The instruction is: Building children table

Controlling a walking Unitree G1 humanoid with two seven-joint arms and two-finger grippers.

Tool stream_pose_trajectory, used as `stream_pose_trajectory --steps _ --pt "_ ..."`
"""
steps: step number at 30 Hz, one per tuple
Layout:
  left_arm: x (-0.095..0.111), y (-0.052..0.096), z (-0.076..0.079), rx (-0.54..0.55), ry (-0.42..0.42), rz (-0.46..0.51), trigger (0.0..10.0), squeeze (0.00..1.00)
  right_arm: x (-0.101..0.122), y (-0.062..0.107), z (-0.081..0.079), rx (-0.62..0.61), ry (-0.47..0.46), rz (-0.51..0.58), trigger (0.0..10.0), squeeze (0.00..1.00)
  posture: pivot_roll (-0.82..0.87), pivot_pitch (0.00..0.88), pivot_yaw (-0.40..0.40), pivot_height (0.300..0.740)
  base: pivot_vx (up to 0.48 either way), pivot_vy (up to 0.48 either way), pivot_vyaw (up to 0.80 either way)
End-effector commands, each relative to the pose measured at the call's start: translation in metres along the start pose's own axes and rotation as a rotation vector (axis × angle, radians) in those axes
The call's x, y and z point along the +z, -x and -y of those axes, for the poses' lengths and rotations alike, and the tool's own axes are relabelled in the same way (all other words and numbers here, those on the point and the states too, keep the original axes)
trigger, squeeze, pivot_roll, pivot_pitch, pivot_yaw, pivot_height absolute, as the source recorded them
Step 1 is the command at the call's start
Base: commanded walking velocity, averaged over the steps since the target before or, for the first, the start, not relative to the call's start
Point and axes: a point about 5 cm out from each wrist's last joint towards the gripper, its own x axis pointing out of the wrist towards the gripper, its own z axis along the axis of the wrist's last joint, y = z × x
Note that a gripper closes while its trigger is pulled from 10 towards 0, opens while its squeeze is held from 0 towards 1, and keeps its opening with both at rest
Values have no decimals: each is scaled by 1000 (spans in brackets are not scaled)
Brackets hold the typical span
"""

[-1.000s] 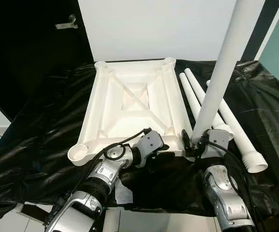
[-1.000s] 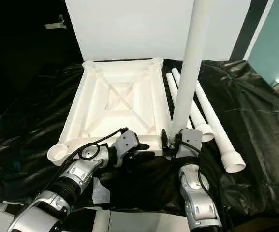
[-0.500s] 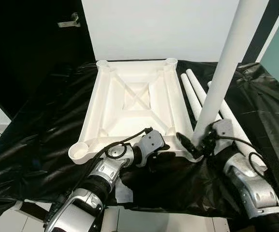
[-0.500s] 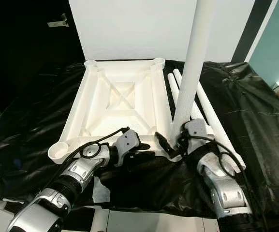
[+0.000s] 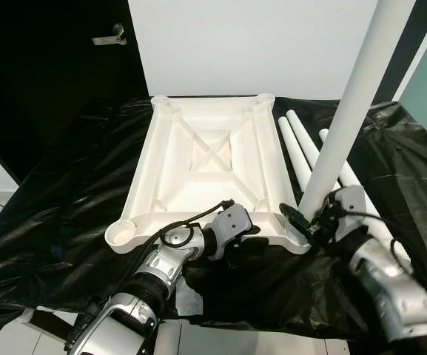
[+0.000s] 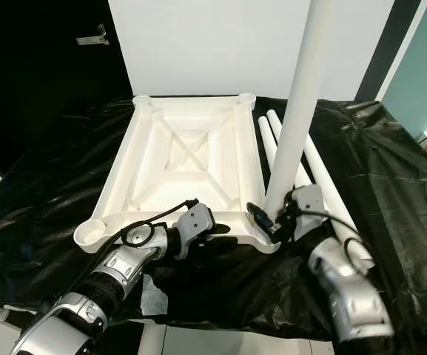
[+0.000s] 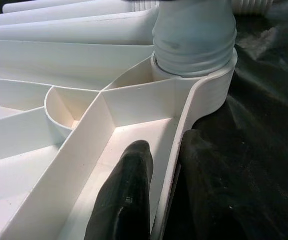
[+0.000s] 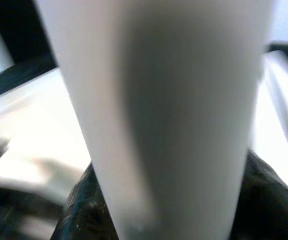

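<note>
A white plastic tabletop [image 5: 206, 174] was seen lying upside down at the centre of a work surface, its underside moulded with raised ribs that crossed in an X, and a round socket at each corner. One long, smooth white leg [image 5: 346, 122] stood nearly upright in the near corner socket [image 5: 300, 235] at about 4 o'clock from the top's centre, its ridged end seated in the ring. The right gripper [image 5: 311, 222] was closed around the base of this leg, one black finger to either side.

The left gripper [image 7: 156, 195] was pinched on the near rim of the tabletop at about 6 o'clock, one finger inside the rim and one outside it.

At about 2 o'clock, three more white legs [image 5: 302, 148] lay side by side on crinkled, glossy black sheeting [image 5: 58, 200] that covered the surface. The empty socket [image 5: 124, 235] at 8 o'clock and the two far sockets were open.

As a judgement, the build was at an early stage: one leg was placed, perhaps not yet tightened, and three remained to be fitted.
</note>
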Motion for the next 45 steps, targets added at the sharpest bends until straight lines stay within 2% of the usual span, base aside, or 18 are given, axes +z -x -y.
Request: stream_pose_trajectory --steps 1,3,4,5,8,13,14,18,19,24,25,29,30,31,35,37,38,45 --pt "-35 -1 26 -134 106 -139 10000 0 -23 9 -9 -45 14 -105 0 0 -44 0 -11 740 0 0 0" --pt "-35 1 25 -134 105 -141 10000 0 -19 4 -10 -152 -2 -63 0 0 -37 0 -2 740 0 0 0" --pt "-35 1 25 -134 105 -141 10000 0 -19 4 -10 -152 -2 -63 0 0 -37 0 -2 740 0 0 0" --pt "-36 3 24 -133 104 -143 10000 0 -15 1 -11 -227 -6 -34 0 0 -33 0 4 740 0 0 0" --pt "-37 5 24 -132 104 -149 10000 0 -13 -1 -7 -345 20 -23 0 0 -28 0 8 740 0 0 0" --pt "-38 7 25 -134 105 -151 10000 0 -13 -1 -6 -361 49 -19 0 0 -28 0 10 740 0 0 0" --pt "-38 7 25 -133 104 -153 10000 0 -13 -2 -7 -351 66 -15 10000 0 -28 0 7 740 0 0 0" --pt "-37 7 24 -126 102 -155 10000 0 -10 -5 -6 -306 102 8 10000 0 -29 0 5 740 0 0 0" --pt "-37 6 24 -125 101 -152 10000 0 -3 -9 -1 -278 92 34 10000 1000 -33 0 2 740 0 0 0" --pt "-36 4 24 -125 102 -150 10000 0 2 -14 1 -195 89 41 10000 1000 -41 0 0 740 0 0 0" --pt "-35 4 24 -125 102 -149 10000 0 2 -14 1 -139 91 32 10000 0 -45 0 -1 740 0 0 0" --pt "-35 2 24 -124 103 -148 10000 0 -2 -13 -4 101 148 -11 10000 0 -56 0 0 740 0 0 0" --pt "-35 2 24 -124 103 -148 10000 0 -2 -13 -4 101 148 -11 10000 0 -56 0 0 740 0 0 0" --pt "-34 2 23 -125 101 -147 10000 0 0 -10 0 195 171 -14 10000 0 -60 0 -1 740 0 0 0" --pt "-33 0 24 -126 100 -146 10000 0 5 -8 8 240 178 -14 10000 0 -65 0 -4 740 0 0 0" --pt "-33 0 24 -125 100 -143 10000 0 11 -10 19 272 190 -28 10000 0 -71 0 -7 740 0 0 0" --pt "-33 -1 24 -126 100 -142 10000 0 12 -10 21 292 195 -32 0 0 -71 0 -7 740 0 0 0" --pt "-32 -2 24 -128 101 -138 10000 0 10 -6 20 393 180 -72 0 0 -73 0 -9 740 0 0 0"
